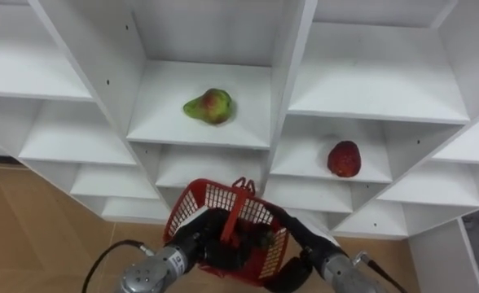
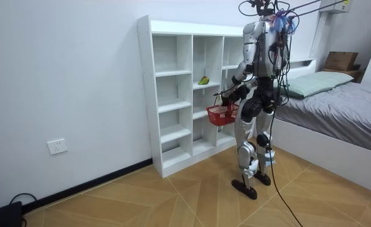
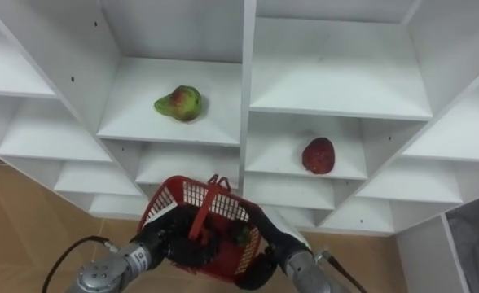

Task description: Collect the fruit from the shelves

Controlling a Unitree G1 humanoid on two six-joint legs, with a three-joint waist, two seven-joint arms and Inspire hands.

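Left eye view: the left hand (image 1: 197, 240) comes up from the lower left on a silver forearm, its dark fingers curled about the near end of the upright handle (image 1: 238, 207) of a red plastic mesh basket (image 1: 223, 199), which it holds in front of a white wooden closet (image 1: 362, 81) of open shelves. The right hand (image 1: 295, 273) comes in from the lower right and lies against the basket's near right wall. Its fingers are spread wide open. A green pear (image 1: 209, 106) with a red blush lies on its side on a shelf of the middle column, its long axis running left to right and its narrow end pointing left. A round red fruit (image 1: 344, 159) sits in the next column to the right, one shelf lower, slightly longer from front to back than across. Right eye view: the pear (image 3: 180, 103) and the red fruit (image 3: 318, 155) lie on those same shelves above the basket (image 3: 199, 195), well apart from both hands. Room view: the robot stands upright on a wood-patterned floor (image 2: 173, 195), facing the closet with the basket (image 2: 221, 114) hanging at waist height just before the shelves. The pear (image 2: 203, 80) shows in the middle column above it, and a grey bed (image 2: 343, 107) stands behind the robot.
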